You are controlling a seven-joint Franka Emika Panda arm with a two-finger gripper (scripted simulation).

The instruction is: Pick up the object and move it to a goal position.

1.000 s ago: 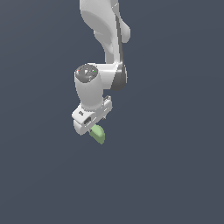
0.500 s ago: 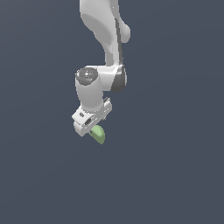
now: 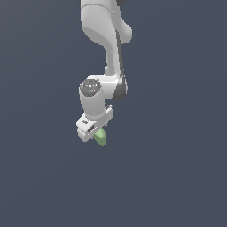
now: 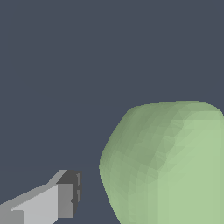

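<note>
The object (image 3: 101, 138) is a small light green rounded block, seen in the exterior view just under the white hand. My gripper (image 3: 97, 134) hangs over it, tilted, with its fingertips down at the block. In the wrist view the object (image 4: 168, 166) looms large and close. One grey-tipped finger (image 4: 65, 199) stands beside it with a strip of dark ground between them. The other finger is hidden behind the block. The jaws look open around the block, not pressed on it.
A plain dark grey-blue ground (image 3: 177, 177) fills both views. The white arm (image 3: 104, 40) rises from the hand toward the exterior view's top edge. No goal marker or other object shows.
The wrist joint and hand have sunk slightly toward the green block. The block itself has stayed where it was.
</note>
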